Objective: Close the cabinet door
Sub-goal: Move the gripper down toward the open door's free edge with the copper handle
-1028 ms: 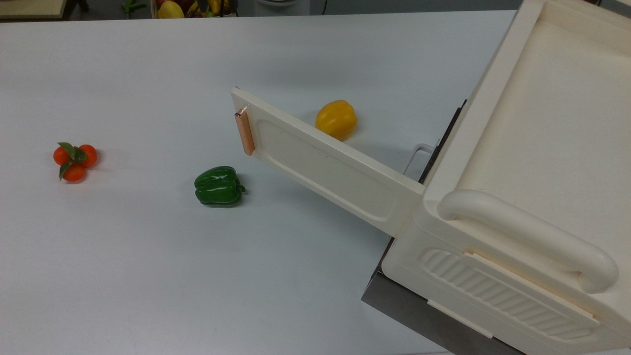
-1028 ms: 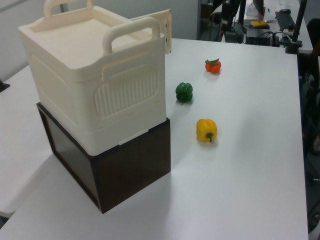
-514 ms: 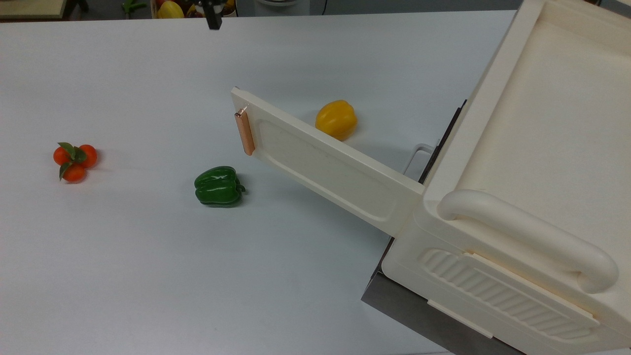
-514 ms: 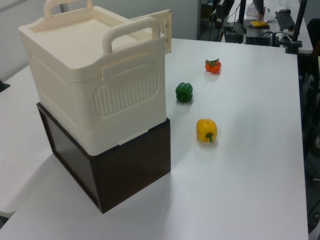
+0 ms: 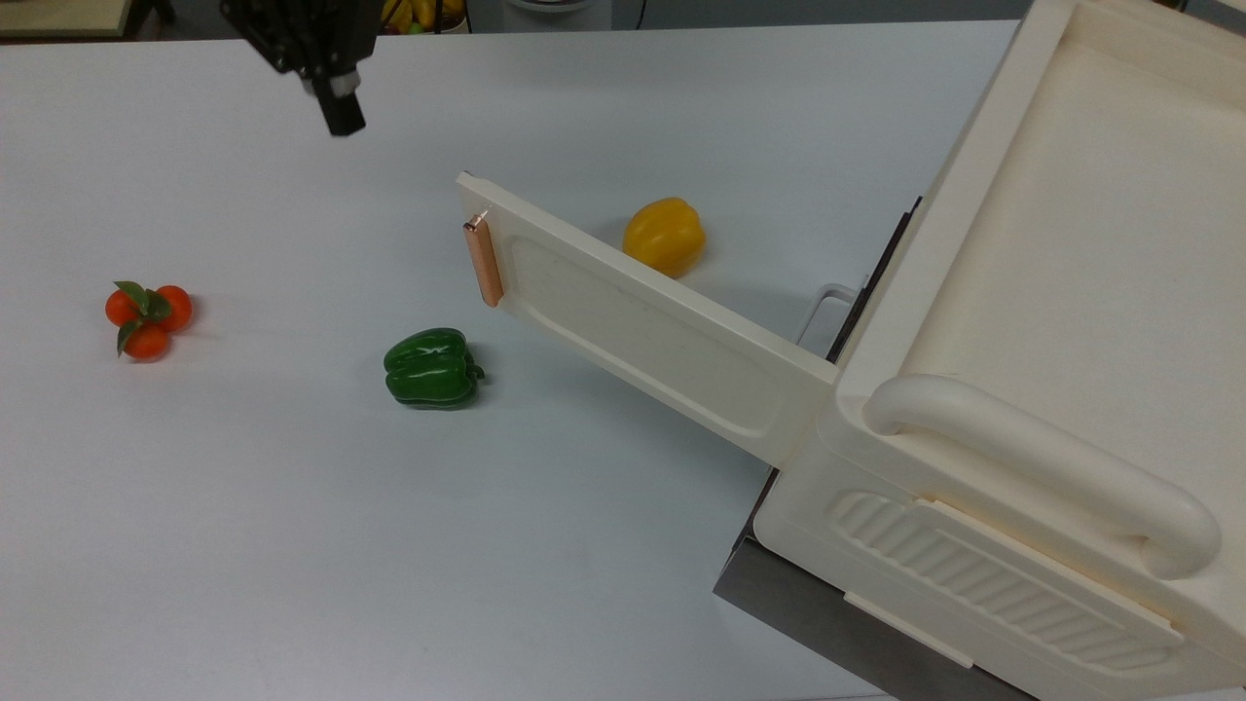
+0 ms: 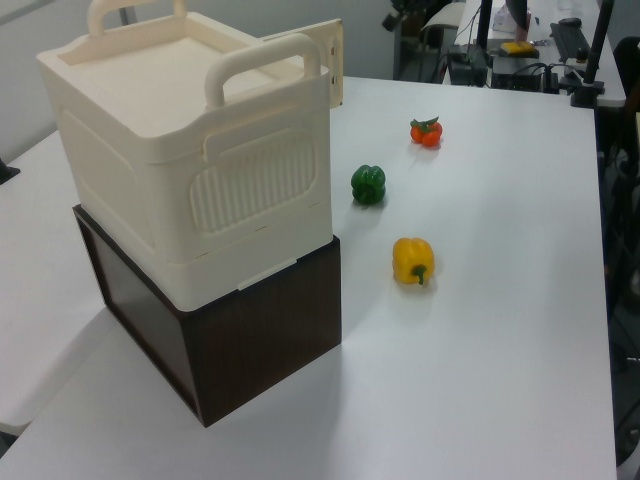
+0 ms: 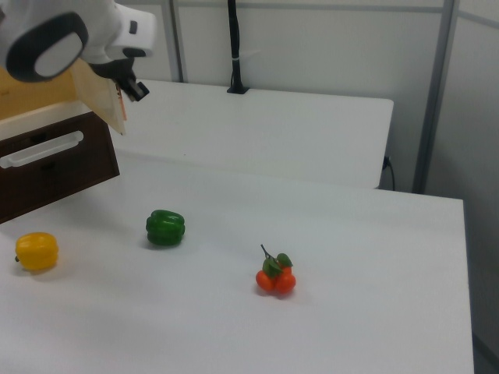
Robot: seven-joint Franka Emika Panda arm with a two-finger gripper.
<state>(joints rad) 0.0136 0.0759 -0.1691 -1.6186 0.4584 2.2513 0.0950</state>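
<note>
A green pepper [image 5: 431, 367] lies on the white table [image 5: 243, 506] just off the free end of the cabinet door [image 5: 642, 326], a yellow pepper [image 5: 664, 235] sits behind the panel in the top view, and a cluster of small oranges [image 5: 148, 313] lies well apart toward the top view's left. The cabinet door stands swung out from the cream cabinet [image 5: 1051, 321] (which rests on a dark brown box [image 6: 250, 345]), its copper handle [image 5: 483, 261] at the far end. The gripper [image 5: 341, 105] hangs above the table near the top view's upper left, apart from the door; its fingers are closed.
</note>
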